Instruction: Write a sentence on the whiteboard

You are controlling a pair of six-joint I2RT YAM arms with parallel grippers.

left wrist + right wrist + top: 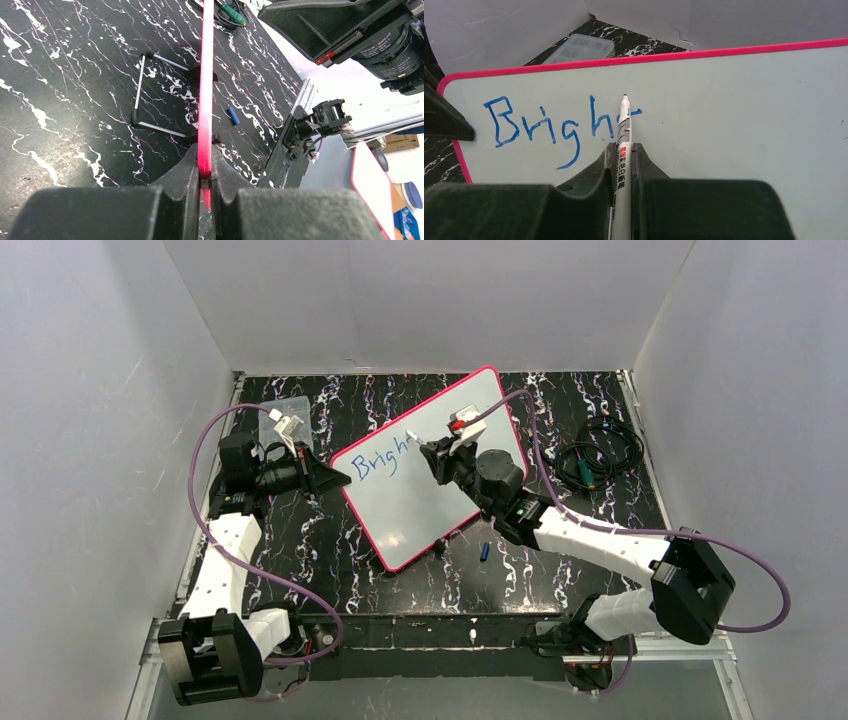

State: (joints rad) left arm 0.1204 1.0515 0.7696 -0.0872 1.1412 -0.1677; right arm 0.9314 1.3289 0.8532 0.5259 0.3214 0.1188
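Note:
The whiteboard point(420, 495) with a pink-red rim stands tilted in the middle of the table. Blue marker letters reading "Bright" point(549, 122) run along its upper left; they also show in the top view point(382, 457). My right gripper point(624, 147) is shut on a white marker point(623, 165), whose tip point(624, 96) is above the last letter's crossbar. My left gripper point(205, 162) is shut on the whiteboard's pink rim point(205, 90), seen edge-on. In the top view it point(335, 478) holds the board's left corner.
A clear plastic compartment box point(283, 418) lies at the back left. A coil of black cable point(598, 452) lies at the back right. A small blue cap point(484, 551) lies in front of the board. A wire stand point(150, 95) props the board from behind.

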